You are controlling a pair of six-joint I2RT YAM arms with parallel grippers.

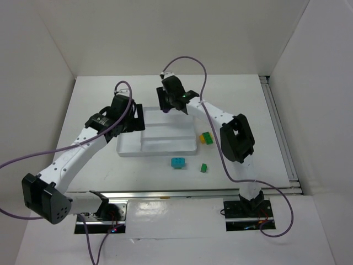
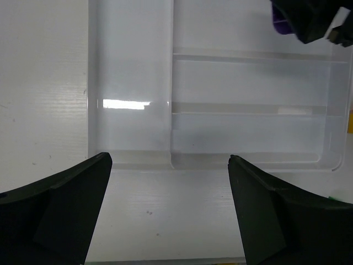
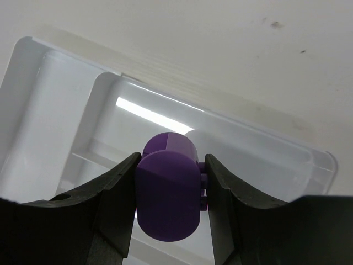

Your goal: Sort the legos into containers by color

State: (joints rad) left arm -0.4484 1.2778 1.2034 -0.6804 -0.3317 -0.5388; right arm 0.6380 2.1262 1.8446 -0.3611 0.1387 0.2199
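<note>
Clamped between the right jaws: a purple lego [image 3: 168, 193], rounded on top, with small studs on one side. Squeezed on both flanks, one jaw against each. Too blurred to read any mark on the studs.

Held above the white tray [image 1: 160, 154], over the far part where the shorter compartments are. Not touching the tray floor but hanging free. In the top view nearly hidden under the right wrist. In the left wrist view seen only as a purple corner [image 2: 281, 25], cut off at the upper edge.

Inside the tray, only glare and thin dividers visible: one long compartment on the left, shorter ones beside it.

On the desk [image 1: 231, 99], outside the tray:
- a cyan lego [image 1: 178, 163], just beside the near rim;
- a green lego [image 1: 203, 167], near the cyan one but apart from it;
- a yellow lego [image 1: 203, 139], just beside the right rim, with a second green lego [image 1: 208, 134] touching it. Hard to say if joined or only side by side.

All four too small in the top view to count studs or read any mark.

Left jaws wide apart, gripping nothing and touching nothing. Between them, in the left wrist view, only the tray rim by the long compartment and bare desk. In the top view, tips hidden under the left wrist, at the left side of the tray.
</note>
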